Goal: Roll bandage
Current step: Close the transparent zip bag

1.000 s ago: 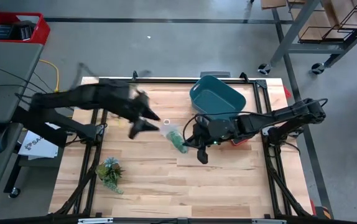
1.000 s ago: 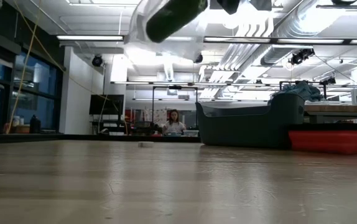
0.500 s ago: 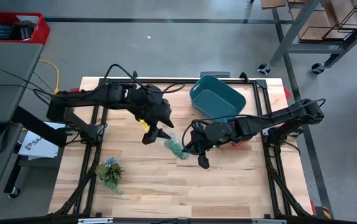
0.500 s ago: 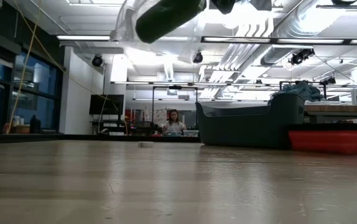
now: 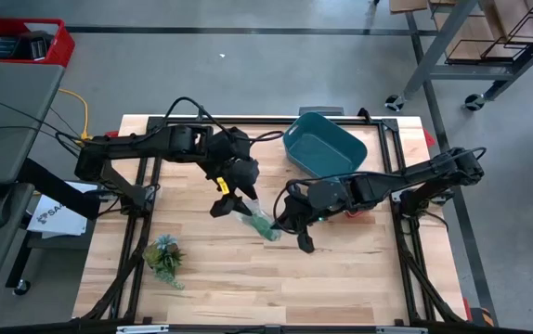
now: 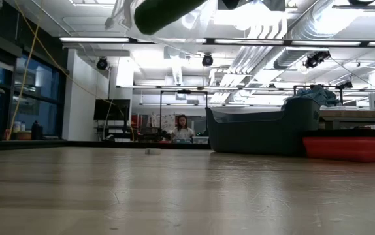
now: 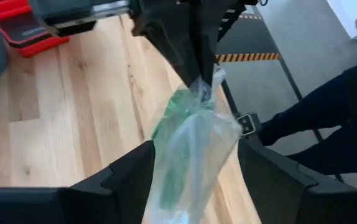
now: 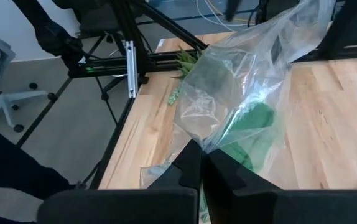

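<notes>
Bandage (image 7: 180, 127): green fabric, enclosed in a clear plastic bag (image 8: 241, 87), held above the middle of the counter (image 5: 341, 269), between the two arms.

Right tool (image 8: 201, 163): fingers closed on an edge of the bag; bag hangs from this pinch, as the left wrist view shows.

Left tool (image 7: 194, 171): fingers spread wide, one on each side of the bag's far end, not visibly pressing it.

Step in hand, as judged: getting the bandage out of the bag so it can be rolled. To do it well, the right tool should keep its pinch on film only, not on fabric; the left tool should close low on the bag or on the green strip through the film, then pull along the bag's length, slowly, since thin film stretches and slips.

Other items: teal bin (image 5: 324, 144) at the far edge of the counter; small leafy plant (image 5: 163, 253) near the left front corner; red tray (image 6: 347, 147) by the bin.

Not determinable: whether the bandage is rolled or loose inside the bag; where the bag's mouth lies; in the low view only the green bandage and clear bag film show at the top edge, the grasp cut off.
</notes>
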Motion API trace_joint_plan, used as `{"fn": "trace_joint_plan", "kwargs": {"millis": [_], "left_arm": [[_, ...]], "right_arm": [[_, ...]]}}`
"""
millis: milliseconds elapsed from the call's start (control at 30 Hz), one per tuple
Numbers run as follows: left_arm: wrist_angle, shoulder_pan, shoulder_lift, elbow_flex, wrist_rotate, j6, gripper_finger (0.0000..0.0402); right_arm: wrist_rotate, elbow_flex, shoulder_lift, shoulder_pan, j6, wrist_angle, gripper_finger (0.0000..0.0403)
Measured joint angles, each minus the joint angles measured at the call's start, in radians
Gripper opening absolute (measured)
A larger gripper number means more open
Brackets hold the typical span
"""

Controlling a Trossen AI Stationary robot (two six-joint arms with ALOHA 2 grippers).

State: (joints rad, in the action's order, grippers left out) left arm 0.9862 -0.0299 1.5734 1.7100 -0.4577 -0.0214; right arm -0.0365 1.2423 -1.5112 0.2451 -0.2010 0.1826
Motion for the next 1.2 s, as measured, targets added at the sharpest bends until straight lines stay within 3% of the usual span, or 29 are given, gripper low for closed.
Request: {"fn": "trace_joint_plan", "kwargs": {"millis": [100,300,733,867,1200], "left_arm": [[0.001,-0.001,-0.001,0.0,0.02,-0.023,0.0184],[0.005,0.007,0.003,0.0,0.016,-0.066,0.0018],[0.071,-0.016,-0.056,-0.001,0.047,0.001,0.0002],[0.086,-0.015,-0.081,-0.002,0.094,0.03,0.0001],[0.153,-0.009,-0.087,-0.002,0.103,0.009,0.0001]], "right_arm": [[-0.007,0.0,0.0,0.005,-0.002,0.01,0.0],[-0.007,0.0,0.0,0.011,-0.008,0.012,0.0],[-0.015,0.0,0.0,0.01,-0.063,0.051,0.0],[0.016,0.0,0.0,0.01,-0.086,0.04,0.0],[0.146,0.0,0.001,0.011,-0.2,0.01,0.0009]]}}
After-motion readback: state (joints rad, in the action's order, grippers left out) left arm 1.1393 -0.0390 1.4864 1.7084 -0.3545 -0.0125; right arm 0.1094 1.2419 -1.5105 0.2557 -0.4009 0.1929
